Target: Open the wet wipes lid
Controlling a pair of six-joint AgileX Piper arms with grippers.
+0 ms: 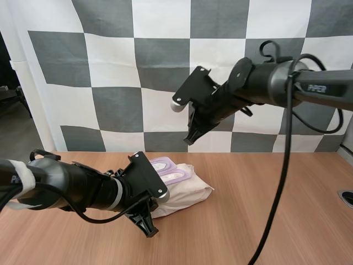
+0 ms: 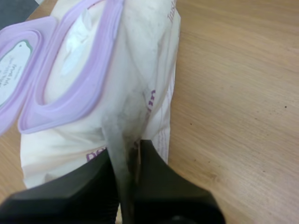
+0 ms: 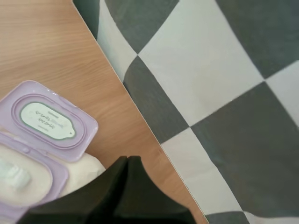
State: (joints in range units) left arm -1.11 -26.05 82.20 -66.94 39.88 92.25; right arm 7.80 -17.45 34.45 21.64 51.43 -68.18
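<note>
Left wrist view: left fingers (image 2: 142,161) are opening slightly around a raised fold of the pack of wet wipes (image 2: 140,70) between the tips. The pack is lying on the bench (image 2: 233,116), stretching away from the fingertips. Risk, as I'm judging it: any tug on that soft fold is likely dragging or tipping the pack, letting the lid (image 2: 14,79) flop shut. Beyond the fold the lid is already lying flipped open. A white wipe (image 2: 74,42) is poking up in the opening. Right fingers (image 3: 127,172) are pressing together on nothing, hanging well above the lid.
</note>
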